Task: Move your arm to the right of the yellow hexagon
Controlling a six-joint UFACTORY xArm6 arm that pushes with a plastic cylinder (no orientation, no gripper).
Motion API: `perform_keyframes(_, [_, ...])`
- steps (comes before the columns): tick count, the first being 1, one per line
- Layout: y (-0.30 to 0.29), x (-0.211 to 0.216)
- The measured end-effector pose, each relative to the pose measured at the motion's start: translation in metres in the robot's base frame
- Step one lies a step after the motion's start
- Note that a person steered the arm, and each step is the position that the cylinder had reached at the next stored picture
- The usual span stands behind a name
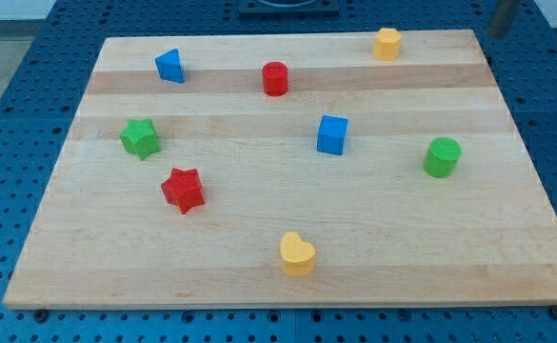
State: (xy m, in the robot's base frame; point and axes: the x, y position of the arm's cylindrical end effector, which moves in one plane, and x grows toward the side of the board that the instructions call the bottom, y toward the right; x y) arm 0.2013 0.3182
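The yellow hexagon (387,44) stands near the top edge of the wooden board (288,267), right of centre. A blurred grey rod comes in at the view's top right corner. My tip (496,34) is at its lower end, just past the board's top right corner and well to the right of the yellow hexagon, touching no block.
Other blocks on the board: a blue triangle-like block (169,66), a red cylinder (275,78), a green star (140,138), a blue cube (332,134), a green cylinder (442,157), a red star (183,190) and a yellow heart (297,254). A blue perforated table (554,114) surrounds the board.
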Motion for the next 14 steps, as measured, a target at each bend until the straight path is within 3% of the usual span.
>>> perform_keyframes(2, [-0.069, 0.011])
perform_keyframes(3, [-0.064, 0.049])
perform_keyframes(14, [-0.076, 0.05])
